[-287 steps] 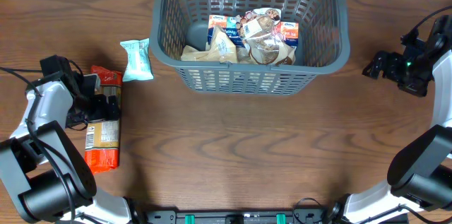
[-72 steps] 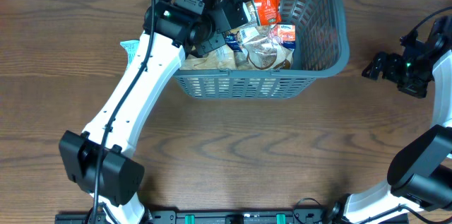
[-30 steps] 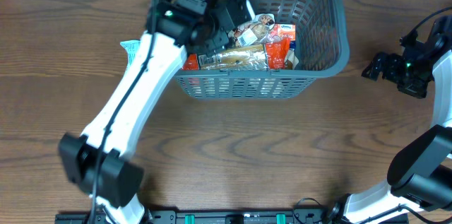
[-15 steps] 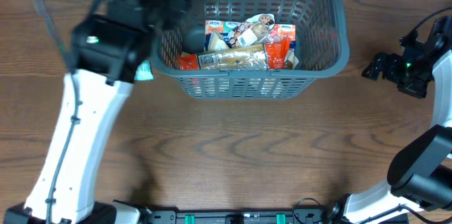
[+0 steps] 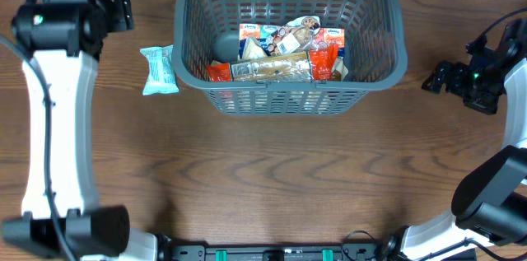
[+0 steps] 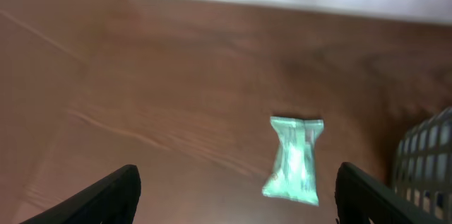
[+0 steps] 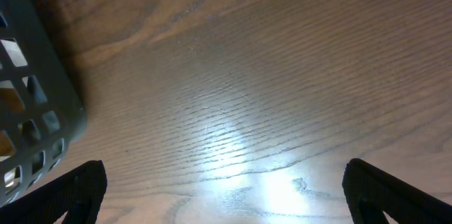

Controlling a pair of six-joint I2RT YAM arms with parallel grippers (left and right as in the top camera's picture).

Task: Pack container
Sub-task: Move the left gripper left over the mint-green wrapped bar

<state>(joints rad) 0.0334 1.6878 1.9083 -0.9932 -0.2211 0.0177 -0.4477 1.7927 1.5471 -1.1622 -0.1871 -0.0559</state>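
Presently the teal packet [image 6: 293,159] lies below the wide-open left gripper [image 6: 236,174], offset toward the container [image 5: 288,96], long axis crossing its closing line (right gripper [image 7: 222,171], even wider, far off).

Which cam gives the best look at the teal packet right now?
Left wrist: the packet lies whole and large mid-frame, unobstructed, though slightly blurred. Overhead shows it whole too, but small, on the table just left of the basket. Right wrist misses it: only table and a basket corner.
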